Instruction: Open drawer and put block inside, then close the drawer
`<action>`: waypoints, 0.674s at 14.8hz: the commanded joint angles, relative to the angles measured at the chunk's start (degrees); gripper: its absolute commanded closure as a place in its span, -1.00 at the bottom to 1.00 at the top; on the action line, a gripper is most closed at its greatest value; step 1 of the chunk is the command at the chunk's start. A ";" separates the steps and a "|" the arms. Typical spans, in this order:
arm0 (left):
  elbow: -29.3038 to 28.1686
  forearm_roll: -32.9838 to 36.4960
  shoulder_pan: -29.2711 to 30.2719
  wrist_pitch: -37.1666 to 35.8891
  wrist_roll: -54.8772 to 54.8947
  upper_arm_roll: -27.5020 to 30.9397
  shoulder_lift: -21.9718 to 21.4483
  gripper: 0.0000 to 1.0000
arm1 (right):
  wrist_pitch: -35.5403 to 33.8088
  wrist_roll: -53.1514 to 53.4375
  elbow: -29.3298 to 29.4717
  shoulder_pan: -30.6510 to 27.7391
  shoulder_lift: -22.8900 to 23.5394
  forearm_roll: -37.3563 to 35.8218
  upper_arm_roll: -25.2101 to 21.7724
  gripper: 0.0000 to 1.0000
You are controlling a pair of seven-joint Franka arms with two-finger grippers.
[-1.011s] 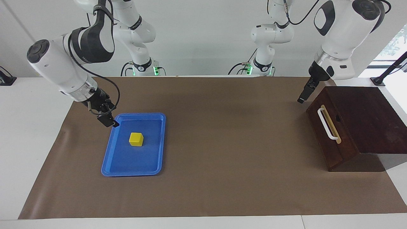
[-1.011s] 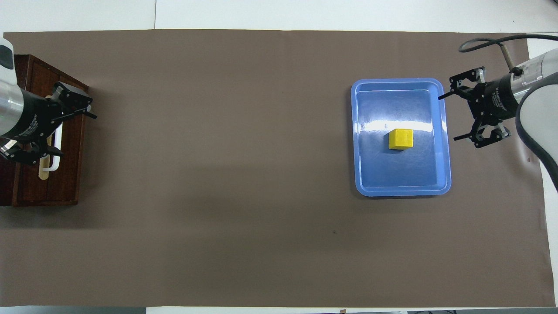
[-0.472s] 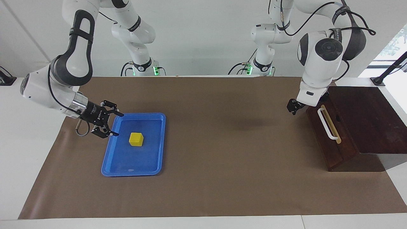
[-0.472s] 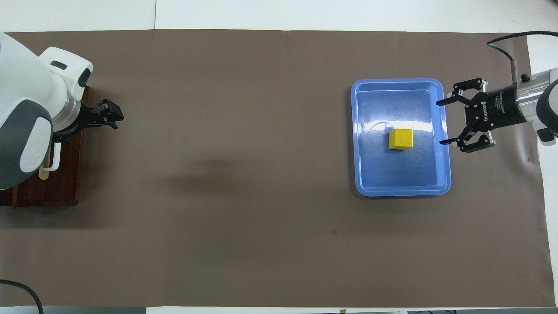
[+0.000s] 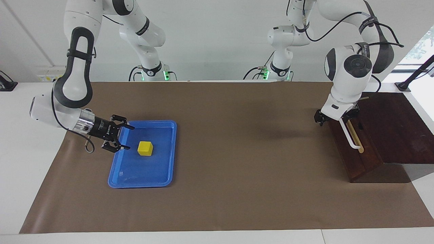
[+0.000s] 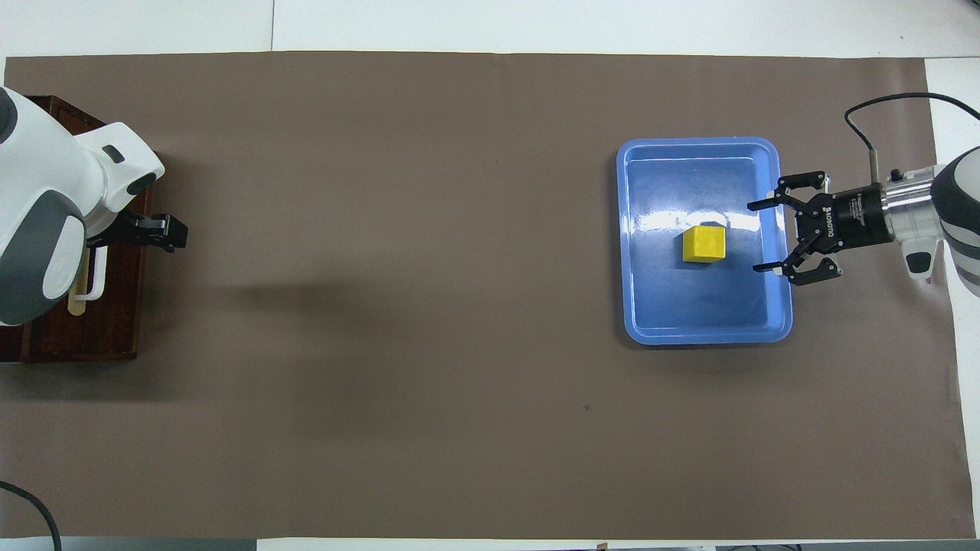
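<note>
Block (image 5: 145, 148) sits mid blue tray (image 5: 162, 178), untouched. Right gripper (image 5: 124, 137) has slid in over the tray edge beside it, fingers spread. Drawer (image 5: 352, 149) closed. Left gripper (image 5: 318, 118) dropped by the handle (image 5: 351, 135); overhead hides the handle's near end, fingers unclear.

A flat blue tray (image 5: 135, 176) (image 6: 704, 325) with a raised rim and rounded corners is seen lying on a brown paper sheet (image 5: 237, 152) (image 6: 421, 268), toward the right arm's end of the table (image 5: 20, 152) (image 6: 536, 23). A bright glare is shown on the tray's floor in the overhead view. The sheet is spread over most of the white table, whose bare surface is left showing around the sheet's edges. A small dark speck (image 6: 587, 407) is marked on the sheet.
</note>
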 commanded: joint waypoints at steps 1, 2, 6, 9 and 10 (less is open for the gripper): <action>-5.12 1.27 2.71 8.35 0.93 -0.11 -0.54 -1.00 | 2.51 -3.90 -2.94 -0.46 -0.47 3.21 0.57 -1.00; -5.21 1.35 2.89 9.59 0.93 -0.11 -0.28 -1.00 | 3.12 -5.21 -3.99 -0.46 -0.38 3.83 0.57 -1.00; -4.95 4.78 3.51 13.03 1.01 -0.11 2.10 -1.00 | 6.11 -9.26 -4.79 -0.46 2.08 5.77 0.57 -1.00; -4.25 6.27 3.60 14.70 0.84 -0.11 5.07 -1.00 | 9.45 -10.68 -4.79 0.41 2.87 6.99 0.57 -1.00; -3.99 7.67 3.51 14.79 0.84 -0.11 5.78 -1.00 | 9.98 -10.59 -4.70 0.59 3.05 7.43 0.66 -1.00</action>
